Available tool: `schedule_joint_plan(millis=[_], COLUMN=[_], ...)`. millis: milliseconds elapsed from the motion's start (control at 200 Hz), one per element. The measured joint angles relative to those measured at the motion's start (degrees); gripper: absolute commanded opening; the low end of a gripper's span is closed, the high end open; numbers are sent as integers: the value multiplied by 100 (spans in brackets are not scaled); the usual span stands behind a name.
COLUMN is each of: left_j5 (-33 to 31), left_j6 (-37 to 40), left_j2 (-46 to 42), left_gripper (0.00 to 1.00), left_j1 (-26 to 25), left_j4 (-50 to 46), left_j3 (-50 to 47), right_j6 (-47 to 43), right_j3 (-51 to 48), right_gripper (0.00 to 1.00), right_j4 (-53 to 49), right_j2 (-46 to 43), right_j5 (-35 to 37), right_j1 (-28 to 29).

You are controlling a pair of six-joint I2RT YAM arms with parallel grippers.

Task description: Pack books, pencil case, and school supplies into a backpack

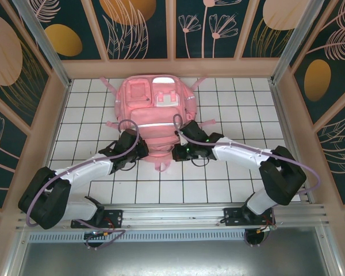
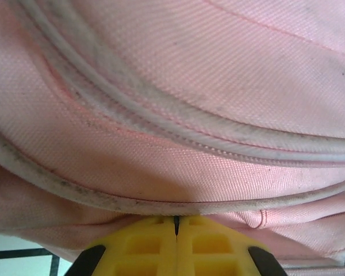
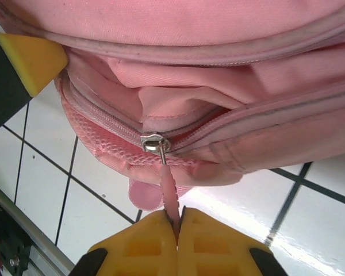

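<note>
The left hand [image 1: 142, 150] sits at the backpack's near left edge. Its yellow fingers [image 2: 144, 247] are pressed together, tips against pink fabric, and nothing is visible between them. The backpack [image 1: 152, 109] lies flat on the white-tiled desk [image 1: 230, 184], front pockets up. At the backpack's near right edge, the right hand [image 1: 179, 152] is clamped narrow on the pink zipper pull [image 3: 169, 190], which hangs from the metal slider [image 3: 155, 142] of a partly open zipper.
</note>
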Motion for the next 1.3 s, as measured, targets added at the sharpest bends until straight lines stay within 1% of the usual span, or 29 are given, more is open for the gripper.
schedule_joint_plan(millis=[120, 245, 250, 275, 280, 300, 325, 390, 435, 500, 591, 651, 706, 751, 811, 946, 1006, 1071, 1156, 1241, 1296], left_j5=[-153, -289, -293, -304, -306, -315, -315, -238, -131, -15, 35, 68, 118, 243, 485, 852, 970, 1108, 1252, 1303, 1300], left_j6=[39, 59, 59, 61, 63, 81, 98, 118, 188, 328, 684, 1040, 1394, 1759, 2339, 3644, 4166, 4701, 5386, 5906, 6159], left_j2=[2, -94, -98, -136, -149, -175, -214, -299, -339, -339, -334, -341, -402, -518, -876, -1869, -2070, -2052, -1740, -1392, -1224], left_gripper=[0, 0, 1, 14, 15, 26, 34, 46, 52, 57, 60, 59, 56, 56, 58, 68, 70, 72, 72, 70, 68], left_j1=[7, 9, 9, 15, 17, 24, 28, 33, 20, -55, -264, -400, -483, -505, -531, -693, -782, -831, -841, -846, -846], left_j4=[-44, -151, -157, -208, -234, -280, -343, -535, -621, -717, -894, -883, -835, -769, -562, -190, -142, -136, -332, -481, -566], left_j3=[-2, 0, 2, 13, 17, 35, 68, 199, 304, 516, 796, 909, 927, 861, 629, 105, 83, 136, 317, 470, 542], right_j6=[-184, -352, -354, -378, -389, -413, -422, -431, -424, -365, -267, -203, -149, -120, -83, -42, -44, -55, -109, -153, -173], right_j3=[0, 50, 52, 63, 68, 76, 87, 116, 146, 260, 509, 717, 890, 999, 1086, 1154, 1158, 1161, 1161, 1158, 1158], right_gripper=[0, 0, 0, 0, 0, 0, 0, 0, 0, 0, 0, 0, 0, 0, 0, 0, 0, 0, 0, 0, 0], right_j4=[-267, -485, -492, -518, -522, -540, -557, -588, -601, -640, -765, -870, -962, -1016, -1075, -1252, -1318, -1362, -1423, -1482, -1521], right_j2=[-28, -28, -28, -28, -28, -28, -28, -31, -35, -37, -35, -35, -35, -35, -35, -13, -4, -2, -2, -2, -4], right_j5=[-146, -334, -341, -400, -424, -466, -538, -745, -894, -1126, -1327, -1475, -1609, -1720, -1860, -2065, -2120, -2203, -2291, -2398, -2461], right_j1=[-249, -328, -328, -332, -332, -337, -339, -354, -376, -398, -420, -426, -422, -424, -439, -501, -520, -531, -540, -573, -605])
